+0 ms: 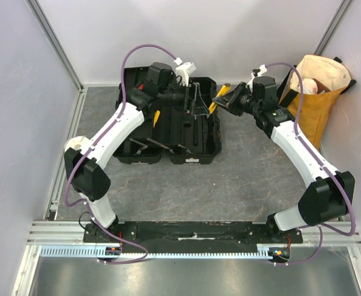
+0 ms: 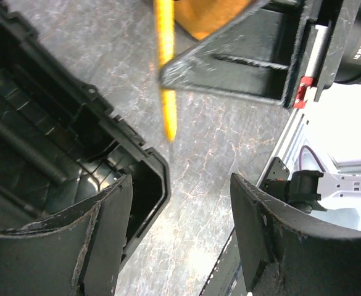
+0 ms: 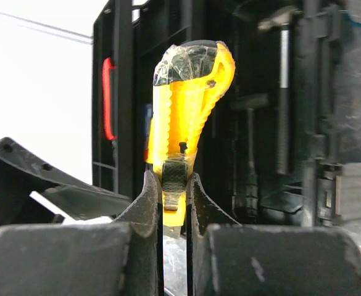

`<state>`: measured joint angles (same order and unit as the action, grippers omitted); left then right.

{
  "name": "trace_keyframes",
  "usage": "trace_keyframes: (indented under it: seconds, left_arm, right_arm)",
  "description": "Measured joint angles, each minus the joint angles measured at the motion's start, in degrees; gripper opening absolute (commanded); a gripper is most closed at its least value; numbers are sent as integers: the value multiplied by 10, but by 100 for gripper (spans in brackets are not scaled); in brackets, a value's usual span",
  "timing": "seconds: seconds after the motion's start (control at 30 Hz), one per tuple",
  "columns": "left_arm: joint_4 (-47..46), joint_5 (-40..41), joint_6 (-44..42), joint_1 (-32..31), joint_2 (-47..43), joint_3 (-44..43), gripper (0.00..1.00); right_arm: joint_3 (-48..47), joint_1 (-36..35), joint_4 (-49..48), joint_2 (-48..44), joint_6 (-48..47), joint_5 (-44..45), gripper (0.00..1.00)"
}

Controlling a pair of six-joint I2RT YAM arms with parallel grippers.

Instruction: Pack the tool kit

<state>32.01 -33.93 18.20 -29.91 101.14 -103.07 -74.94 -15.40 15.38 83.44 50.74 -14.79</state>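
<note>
**Top external view.** The toolbox (image 1: 168,126) lies opened flat on the table (image 1: 242,179), at the far side and left of centre. Both black halves face up. The left arm reaches over the far part of the box. The left gripper (image 1: 194,98) points right, above the box's right half. The right gripper (image 1: 221,98) hangs just beyond the box's far right corner, pointing left. It carries the yellow knife (image 1: 213,107) above the box edge. A second yellow item (image 1: 157,117) lies in the left half; its type cannot be determined. The tote bag (image 1: 316,98) stands in the far right corner, well apart from the box.

**Left wrist view.** The left gripper (image 2: 180,185) has its fingers (image 2: 106,234) spread wide, with nothing between them. Only the table surface (image 2: 217,154) and a corner of the toolbox (image 2: 57,142) appear in the gap. Beyond it, the yellow knife (image 2: 166,92) projects from the right gripper (image 2: 242,55), clear of the box and the table.

**Right wrist view.** The right gripper (image 3: 171,179) is closed narrow on the yellow knife (image 3: 189,111), clamping its lower end. The knife extends straight out past the fingertips, and its tip is wrapped in clear tape. Behind it is the toolbox interior (image 3: 260,154), with a hammer (image 3: 283,92) seated inside. A red handle (image 3: 108,98) shows to the left of the knife.
</note>
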Motion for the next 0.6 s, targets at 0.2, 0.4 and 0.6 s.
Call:
trace_keyframes:
  seconds: [0.2, 0.4, 0.6]
  left_arm:
    - [-22, 19, 3, -23, 7, 0, 64]
    - [-26, 24, 7, -16, 17, 0, 39]
    - [-29, 20, 15, -18, 29, -2, 2]
  right_arm:
    - [-11, -26, -35, 8, -14, -43, 0]
    - [-11, -37, -50, 8, -17, -61, 0]
    - [-12, -39, -52, 14, -23, -59, 26]
